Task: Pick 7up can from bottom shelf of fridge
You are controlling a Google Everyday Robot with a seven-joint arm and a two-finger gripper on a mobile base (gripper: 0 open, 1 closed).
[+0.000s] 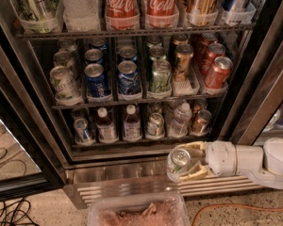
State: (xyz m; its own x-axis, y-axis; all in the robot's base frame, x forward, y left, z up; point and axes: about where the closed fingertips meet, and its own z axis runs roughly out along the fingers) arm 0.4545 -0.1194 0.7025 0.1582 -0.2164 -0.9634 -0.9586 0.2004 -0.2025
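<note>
The 7up can (178, 161) is out of the fridge (253, 108), held in front of the grille (127, 186) at its foot, with the silver top tipped up toward the camera. The gripper (183, 164) has the can pinched between its jaws, one tan finger (193, 148) behind the can and the other in front of it; the white arm (236, 158) runs off to the right of the can. Just above the can is the steel sill, and above that the bottom shelf (132, 142). On that shelf, up and left of the can, stand a small silver can (155, 125), two dark bottles (131, 123) and, furthest left, a blue-labelled can (82, 130). Straight above the can is a clear bottle (181, 119), and up and to its right a copper-brown can (201, 121). Higher racks above the can hold blue, green and red cans, with Coca-Cola cans (121, 4) at the top. Below and left of the can, a clear plastic tub (137, 212) sits on the floor. An orange cable (236, 207) lies below and right of the can, and black cables (9, 212) lie far to its left.
</note>
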